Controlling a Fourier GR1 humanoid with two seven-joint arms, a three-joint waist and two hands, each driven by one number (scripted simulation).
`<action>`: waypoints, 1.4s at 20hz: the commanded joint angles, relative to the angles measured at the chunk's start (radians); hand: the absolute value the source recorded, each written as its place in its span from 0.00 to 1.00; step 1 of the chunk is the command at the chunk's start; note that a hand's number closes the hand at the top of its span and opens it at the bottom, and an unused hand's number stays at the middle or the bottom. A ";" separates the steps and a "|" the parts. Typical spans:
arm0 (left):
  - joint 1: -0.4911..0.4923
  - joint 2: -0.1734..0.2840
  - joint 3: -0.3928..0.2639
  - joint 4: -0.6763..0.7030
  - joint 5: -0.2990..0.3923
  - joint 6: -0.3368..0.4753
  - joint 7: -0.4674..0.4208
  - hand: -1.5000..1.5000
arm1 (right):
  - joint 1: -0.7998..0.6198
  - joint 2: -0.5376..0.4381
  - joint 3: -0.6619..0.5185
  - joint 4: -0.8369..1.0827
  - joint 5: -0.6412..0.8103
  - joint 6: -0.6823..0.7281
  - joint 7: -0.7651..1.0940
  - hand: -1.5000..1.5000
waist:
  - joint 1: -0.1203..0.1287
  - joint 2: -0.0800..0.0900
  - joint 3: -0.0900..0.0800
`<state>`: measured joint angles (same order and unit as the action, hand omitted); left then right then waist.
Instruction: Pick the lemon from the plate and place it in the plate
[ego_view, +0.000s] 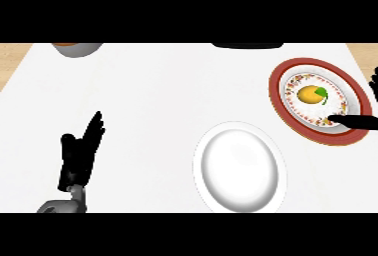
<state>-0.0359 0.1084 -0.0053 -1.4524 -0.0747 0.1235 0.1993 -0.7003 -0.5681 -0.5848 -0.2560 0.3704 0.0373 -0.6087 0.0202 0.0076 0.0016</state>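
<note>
A yellow-orange lemon with a green leaf lies in the middle of a patterned plate with a red rim at the right of the counter. A plain white plate sits nearer me, at lower centre. My right hand shows at the right edge: a thumb lies over the patterned plate's near rim and fingers reach up past its far right side, straight and apart from the lemon. My left hand rests open at the lower left, fingers pointing up, holding nothing.
A grey bowl stands at the counter's far left edge. A dark object is cut off at the far edge, centre right. The white counter ends in wooden strips at both sides.
</note>
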 joint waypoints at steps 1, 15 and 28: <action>0.036 -0.010 -0.022 -0.054 -0.014 -0.002 0.018 0.50 | -0.003 -0.004 0.017 -0.003 -0.016 -0.024 0.020 0.00 | -0.001 -0.002 0.000; 0.035 -0.034 -0.031 -0.031 -0.038 0.012 -0.007 0.50 | 0.081 -0.119 -0.010 0.076 -0.052 -0.004 -0.068 0.00 | 0.009 0.004 0.002; -0.039 -0.019 0.013 0.004 -0.004 -0.015 0.015 0.50 | 0.139 -0.156 -0.050 0.100 -0.098 -0.076 -0.095 0.00 | 0.014 0.008 0.004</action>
<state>-0.0636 0.0964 0.0029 -1.4494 -0.0876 0.1104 0.2122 -0.5942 -0.7328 -0.6273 -0.1651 0.2801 -0.0091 -0.6720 0.0306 0.0136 0.0040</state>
